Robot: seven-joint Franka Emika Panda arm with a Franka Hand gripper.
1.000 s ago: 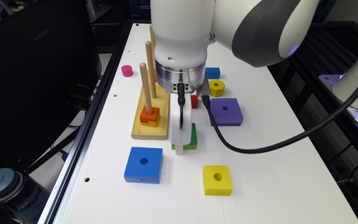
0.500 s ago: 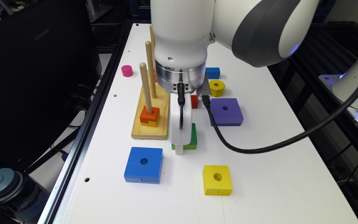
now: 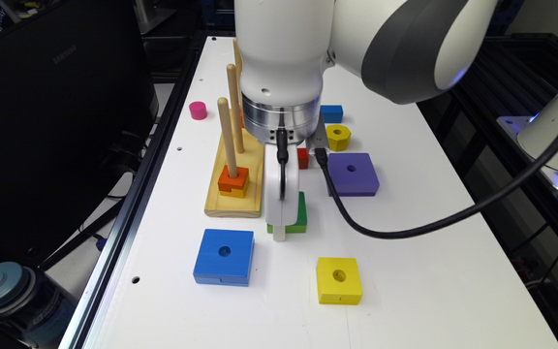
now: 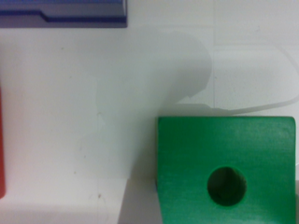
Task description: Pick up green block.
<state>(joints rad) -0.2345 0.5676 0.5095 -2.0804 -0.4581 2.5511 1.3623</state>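
Note:
The green block (image 3: 302, 214) lies flat on the white table (image 3: 429, 291), mostly hidden behind my white gripper (image 3: 279, 236) in the exterior view. The gripper is lowered straight down at the block's near side, its tip reaching table level. In the wrist view the green block (image 4: 224, 144) is a square with a round centre hole, lying close under the camera. The frames do not let me read the gripper's state.
A wooden peg board (image 3: 235, 194) with an orange block (image 3: 233, 178) stands to the exterior view's left of the gripper. Around it lie a blue square block (image 3: 224, 257), a yellow square block (image 3: 339, 280), a purple block (image 3: 353, 173), and a small red block (image 3: 302, 158).

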